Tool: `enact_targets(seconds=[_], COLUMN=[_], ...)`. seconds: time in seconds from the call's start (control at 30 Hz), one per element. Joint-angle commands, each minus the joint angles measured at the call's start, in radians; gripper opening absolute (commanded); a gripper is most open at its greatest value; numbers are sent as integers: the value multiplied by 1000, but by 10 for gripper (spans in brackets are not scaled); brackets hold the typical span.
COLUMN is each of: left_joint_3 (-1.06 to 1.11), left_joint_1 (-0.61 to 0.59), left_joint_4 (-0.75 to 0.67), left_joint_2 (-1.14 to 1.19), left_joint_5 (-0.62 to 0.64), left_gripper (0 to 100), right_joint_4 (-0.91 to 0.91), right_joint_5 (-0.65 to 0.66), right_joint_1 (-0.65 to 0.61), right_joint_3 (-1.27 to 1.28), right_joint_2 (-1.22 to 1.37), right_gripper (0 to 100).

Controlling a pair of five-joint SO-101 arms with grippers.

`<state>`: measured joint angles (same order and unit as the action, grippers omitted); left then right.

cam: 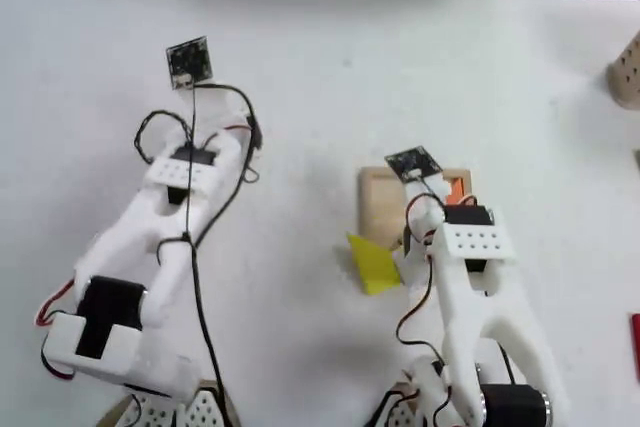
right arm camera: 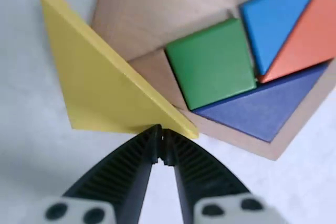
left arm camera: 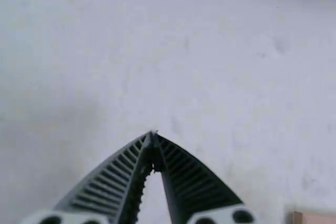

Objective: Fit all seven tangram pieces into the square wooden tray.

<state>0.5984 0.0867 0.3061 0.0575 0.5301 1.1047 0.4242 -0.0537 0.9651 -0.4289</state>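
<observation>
The right claw (right arm camera: 160,148) is closed on nothing, its tips touching the yellow triangle (right arm camera: 100,87), which lies across the tray (right arm camera: 147,3) rim, mostly outside. A steady, low push should slide it inward onto the tray's bare floor beside the green square (right arm camera: 212,61) without tipping it.
</observation>
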Motion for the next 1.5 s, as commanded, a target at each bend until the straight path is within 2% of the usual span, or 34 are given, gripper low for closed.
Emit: enact_targets(seconds=[0.0,0.2,0.47,0.63,0.97,1.13,1.47], left_joint_3=[-54,-52,-52,-52,-38,-37,-37], left_joint_1=[7,21,22,22,33,33,33], left_joint_4=[25,26,26,26,26,26,26], left_joint_2=[-7,-7,-7,-7,-7,-8,-8], left_joint_5=[17,17,17,17,17,17,17], left_gripper=[23,23,23,23,23,23,23], right_joint_4=[-18,62,59,10,-105,-134,-202], right_joint_5=[-17,-61,-9,-2,-109,-114,-106], right_joint_1=[-2,-35,-180,-252,-252,-248,-140], right_joint_3=[-17,-49,52,95,51,43,32], right_joint_2=[-27,-67,-266,-274,-88,-70,-68], right_gripper=[19,19,19,19,19,19,20])
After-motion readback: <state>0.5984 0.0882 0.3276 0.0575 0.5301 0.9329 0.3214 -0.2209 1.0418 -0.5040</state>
